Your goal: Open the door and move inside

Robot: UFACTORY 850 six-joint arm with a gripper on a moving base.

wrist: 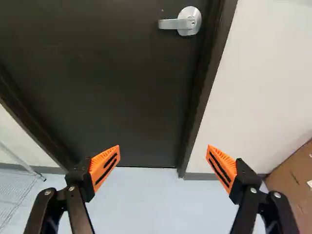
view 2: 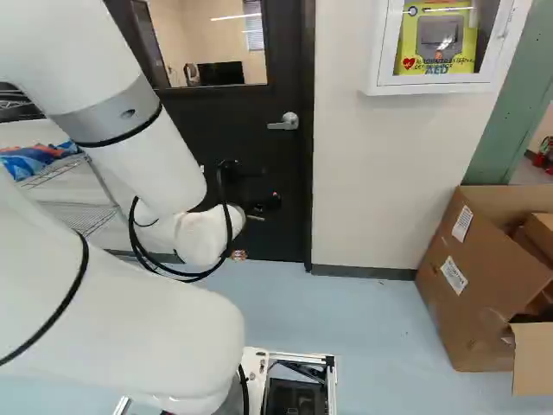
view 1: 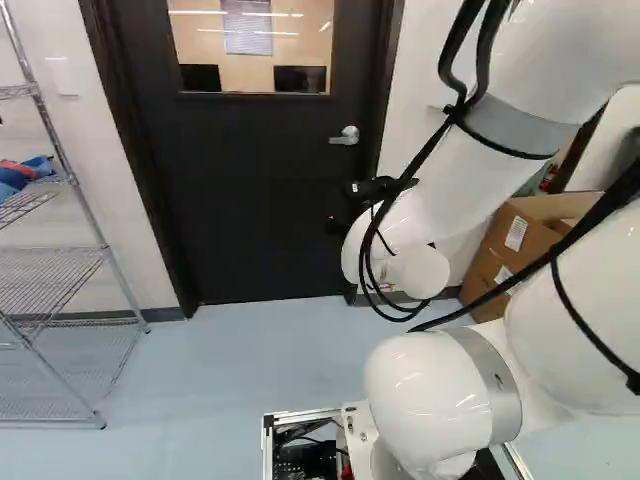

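white arm [view 1: 455, 175] faces shut door [view 1: 250, 180]; pincer [view 2: 266, 188] gapes, 2 fingers [wrist: 104, 165] wide apart.

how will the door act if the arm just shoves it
The door is likely stiff and fairly heavy, being a broad slab with a window. It looks shut, so a shove probably won't budge it until the lever handle is turned. Freed, it should swing from the side opposite that handle.

We find the door [view 1: 250, 200] smooth and matt, its lever handle [view 1: 347, 136] satin metal at twelve o'clock in the left base view, the rack [view 1: 45, 275] bright metal wire at nine, the box [view 2: 449, 294] dull cardboard at four in the right base view, the arm [view 2: 147, 164] smooth and glossy, the orange pads [wrist: 100, 161] matt and ribbed.
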